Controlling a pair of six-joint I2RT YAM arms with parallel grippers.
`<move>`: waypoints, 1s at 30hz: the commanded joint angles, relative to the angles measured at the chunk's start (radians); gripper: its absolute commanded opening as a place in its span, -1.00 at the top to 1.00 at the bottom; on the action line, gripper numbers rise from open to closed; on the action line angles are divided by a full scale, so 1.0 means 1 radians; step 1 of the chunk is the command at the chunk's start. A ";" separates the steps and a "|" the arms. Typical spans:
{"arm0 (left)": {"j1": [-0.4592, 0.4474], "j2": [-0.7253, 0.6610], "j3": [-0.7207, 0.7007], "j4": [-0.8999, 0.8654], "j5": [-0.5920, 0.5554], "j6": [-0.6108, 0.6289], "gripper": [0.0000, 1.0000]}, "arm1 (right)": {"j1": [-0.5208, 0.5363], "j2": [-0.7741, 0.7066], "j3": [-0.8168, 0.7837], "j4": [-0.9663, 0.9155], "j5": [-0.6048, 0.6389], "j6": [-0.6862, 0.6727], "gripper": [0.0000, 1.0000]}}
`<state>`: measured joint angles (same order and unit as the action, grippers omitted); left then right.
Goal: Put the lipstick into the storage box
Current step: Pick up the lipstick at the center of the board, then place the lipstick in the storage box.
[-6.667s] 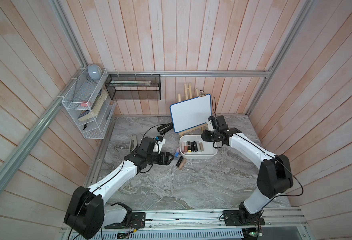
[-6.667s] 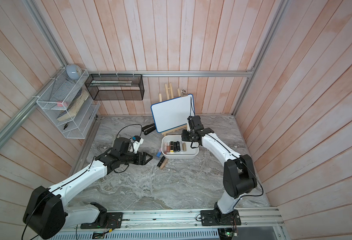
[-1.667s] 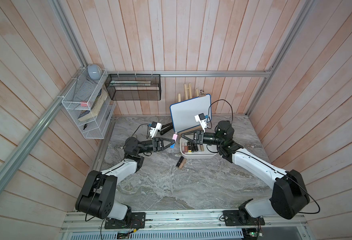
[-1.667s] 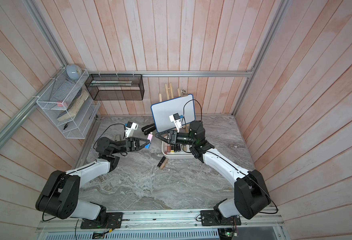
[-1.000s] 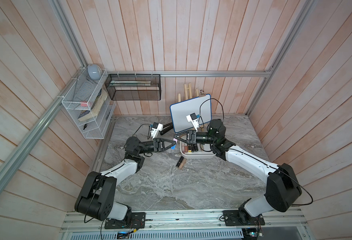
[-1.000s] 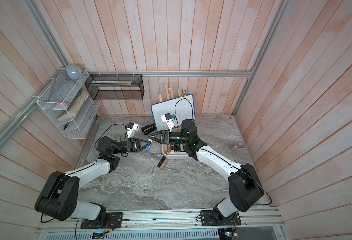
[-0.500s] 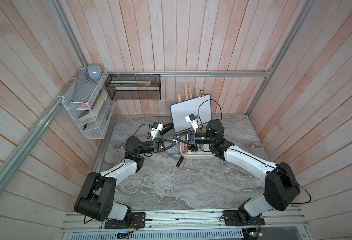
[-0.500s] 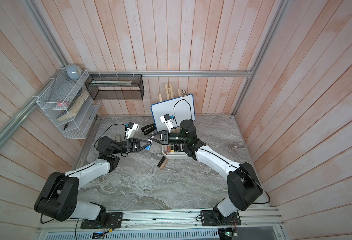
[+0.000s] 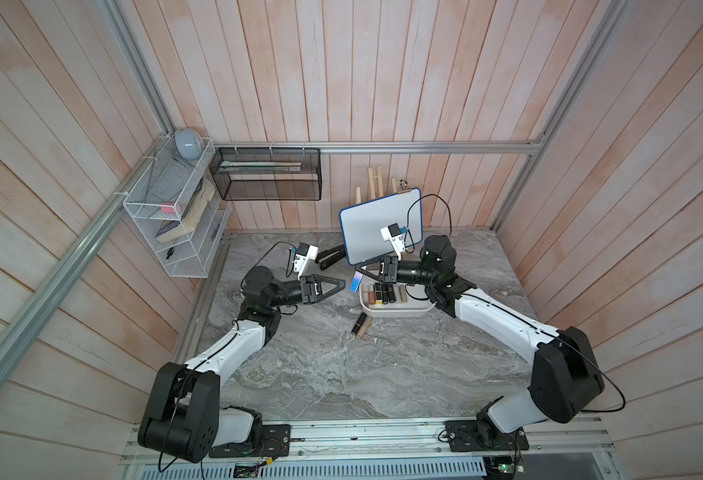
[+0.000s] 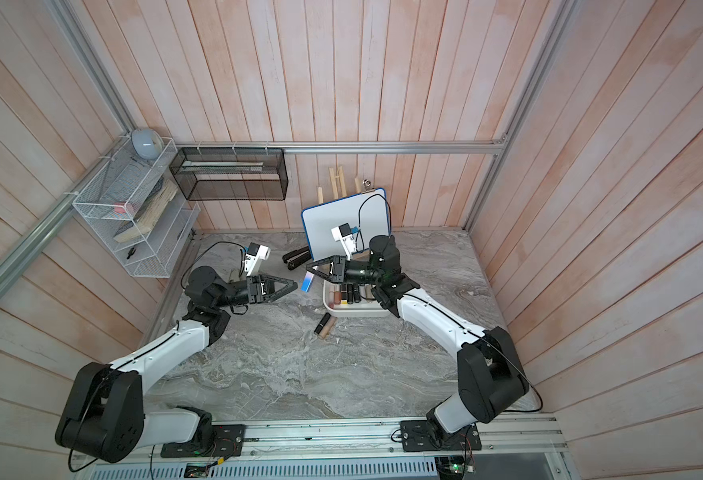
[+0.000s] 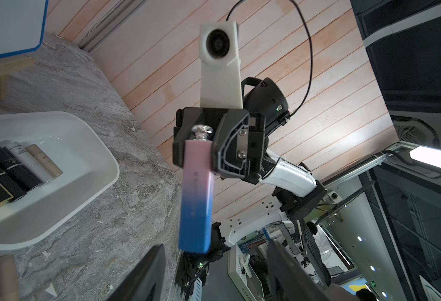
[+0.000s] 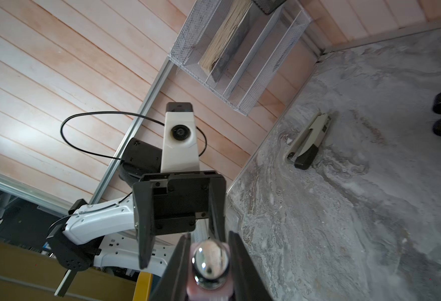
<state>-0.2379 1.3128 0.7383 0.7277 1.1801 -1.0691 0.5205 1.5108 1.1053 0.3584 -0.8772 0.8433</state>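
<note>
Your right gripper (image 9: 360,275) is clamped on the pink-to-blue lipstick (image 9: 355,284), held in the air mid-frame at the left edge of the storage box (image 9: 399,312). Your left gripper (image 9: 339,285) stands spread and empty, just left of the lipstick.

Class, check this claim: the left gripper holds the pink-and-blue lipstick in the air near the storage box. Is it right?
No. The right gripper holds the lipstick in the air near the storage box; the left wrist view shows it.

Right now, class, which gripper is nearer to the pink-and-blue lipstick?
Right. The right gripper is shut on the pink-and-blue lipstick at its pink end; the left gripper stands open, apart from its blue end.
</note>
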 commanded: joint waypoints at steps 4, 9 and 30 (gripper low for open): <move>0.014 -0.115 0.141 -0.710 -0.253 0.476 -0.51 | -0.100 -0.033 0.102 -0.472 0.227 -0.236 0.75; 0.011 -0.162 0.156 -0.953 -0.597 0.637 -0.51 | -0.130 0.016 0.192 -0.738 0.536 -0.370 0.74; -0.242 -0.064 0.096 -1.090 -1.012 0.779 -0.56 | -0.132 0.382 0.372 -1.003 1.048 -0.567 0.72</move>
<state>-0.4740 1.2495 0.8478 -0.3710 0.1741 -0.3130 0.3889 1.8698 1.4364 -0.6102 0.1093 0.3069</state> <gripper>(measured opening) 0.780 0.243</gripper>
